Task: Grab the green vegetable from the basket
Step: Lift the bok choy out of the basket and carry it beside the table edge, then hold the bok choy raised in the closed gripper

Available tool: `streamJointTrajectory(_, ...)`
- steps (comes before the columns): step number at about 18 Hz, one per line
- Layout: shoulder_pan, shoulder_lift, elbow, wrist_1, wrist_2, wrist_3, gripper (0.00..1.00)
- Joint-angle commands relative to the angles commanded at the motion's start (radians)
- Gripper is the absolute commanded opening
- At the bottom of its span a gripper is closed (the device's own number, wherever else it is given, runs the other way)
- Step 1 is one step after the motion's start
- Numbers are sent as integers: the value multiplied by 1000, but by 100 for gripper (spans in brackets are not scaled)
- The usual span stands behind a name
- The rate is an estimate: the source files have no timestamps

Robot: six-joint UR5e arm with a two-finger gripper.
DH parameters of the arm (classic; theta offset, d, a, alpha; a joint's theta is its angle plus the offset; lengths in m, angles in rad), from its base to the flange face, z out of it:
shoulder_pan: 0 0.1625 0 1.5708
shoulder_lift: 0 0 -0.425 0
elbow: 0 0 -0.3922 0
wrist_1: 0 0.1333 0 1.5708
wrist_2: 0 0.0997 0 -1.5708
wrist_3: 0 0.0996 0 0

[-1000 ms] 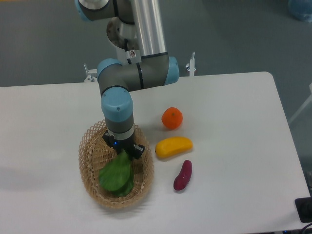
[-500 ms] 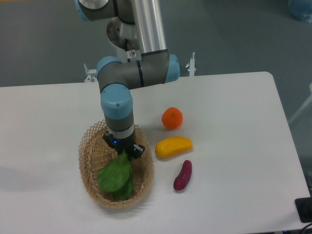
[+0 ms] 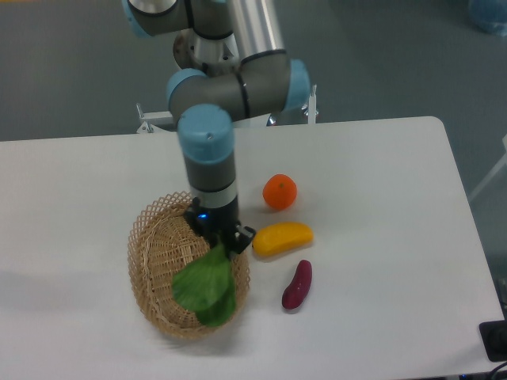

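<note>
My white tabletop (image 3: 380,198) has rounded corners and lies under even, soft light. Beyond its far edge I see grey-blue floor (image 3: 71,71), with two small metal clamps (image 3: 146,120) gripping that edge. A dark object (image 3: 495,340) sits past its near right corner.

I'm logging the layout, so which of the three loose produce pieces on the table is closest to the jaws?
The yellow fruit: it lies just right of the gripper, while the orange sits farther back and the purple eggplant farther forward.
</note>
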Motion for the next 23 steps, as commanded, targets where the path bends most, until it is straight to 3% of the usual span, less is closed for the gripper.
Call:
streamJointTrajectory(3,87,22,20,-61,-3,129,40)
streamJointTrajectory(7,224,25,113,-241,-3,346,40)
streamJointTrajectory(9,294,22,140,-271,-5,457,40)
streamJointTrajectory(13,387,20,140,-288,-32,592,40)
streamJointTrajectory(23,395,25,138,-285,-78,589,40)
